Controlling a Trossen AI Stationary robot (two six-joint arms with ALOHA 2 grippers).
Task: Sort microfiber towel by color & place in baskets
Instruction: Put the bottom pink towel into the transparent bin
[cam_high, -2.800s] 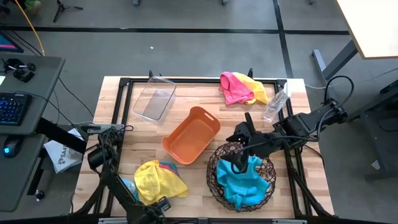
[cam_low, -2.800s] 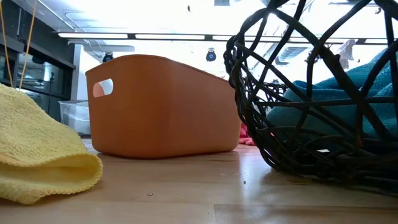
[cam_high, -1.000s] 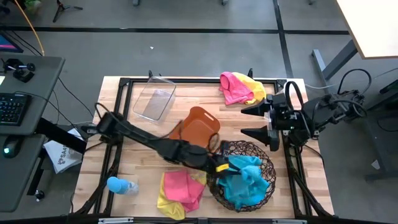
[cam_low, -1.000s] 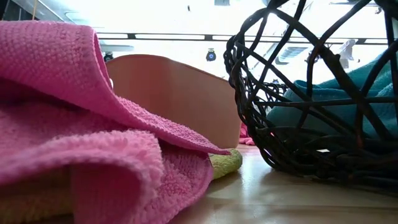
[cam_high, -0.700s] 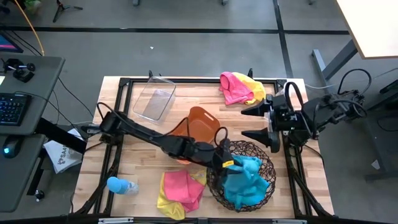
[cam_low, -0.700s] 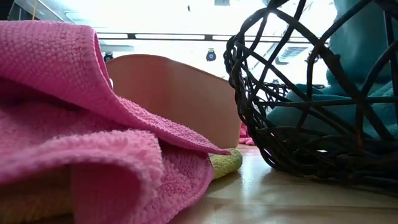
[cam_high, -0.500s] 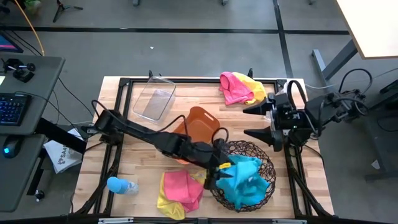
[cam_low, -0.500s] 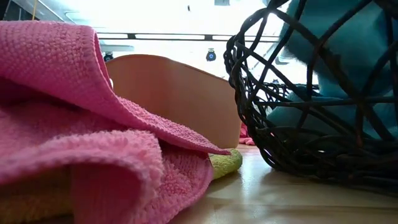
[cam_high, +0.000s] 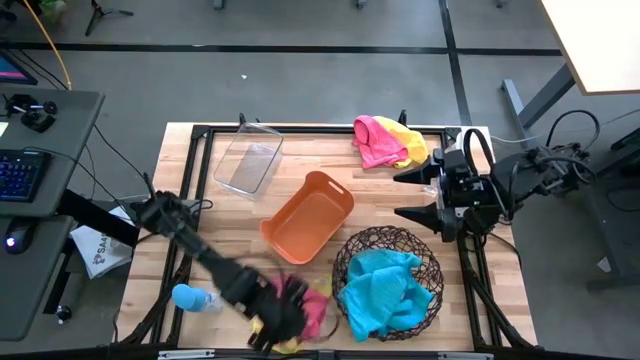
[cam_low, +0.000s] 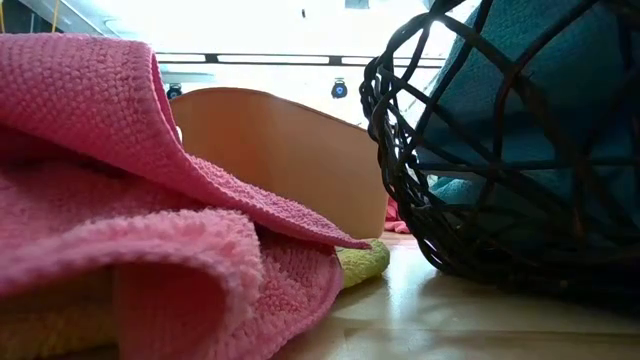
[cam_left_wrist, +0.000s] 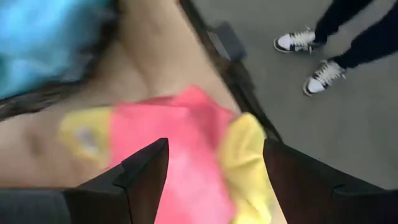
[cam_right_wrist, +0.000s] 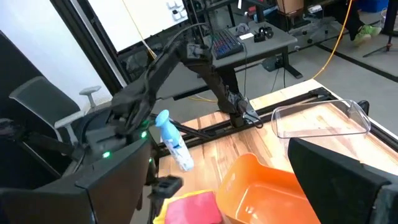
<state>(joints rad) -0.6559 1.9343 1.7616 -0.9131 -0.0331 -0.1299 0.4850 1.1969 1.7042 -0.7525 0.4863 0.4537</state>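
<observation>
Pink and yellow terry cloth is lying in one mixed heap (cam_high: 300, 315) at the near edge of the worktop (cam_high: 200, 215), and the left gripper (cam_high: 283, 312) is hovering right over it with its fingers (cam_left_wrist: 140, 171) spread open, holding nothing. The pink layer is lying on top of the yellow, so a plain pinch here is likely to be lifting both colours at once and dropping the wrong one into a basket. The heap is also sitting just beside the worktop's edge, so a sideways drag is risking pushing cloth off onto the floor.

The sky blue towels (cam_high: 380, 290) are filling the round woven-wire basket (cam_high: 345, 255) and are mounding high; a corner is hanging close to the rim, so an arm sweeping past could be snagging it back out. The orange tub (cam_high: 308, 216) and the clear bin (cam_high: 247, 165) are both standing empty, the tub between the heap and the bin. A second pink and yellow pile (cam_high: 388, 141) is waiting at the far edge, near the right gripper (cam_high: 415, 195), which is hanging open and idle. A plastic bottle (cam_high: 195, 297) is standing just beside the left arm and could be getting knocked away
</observation>
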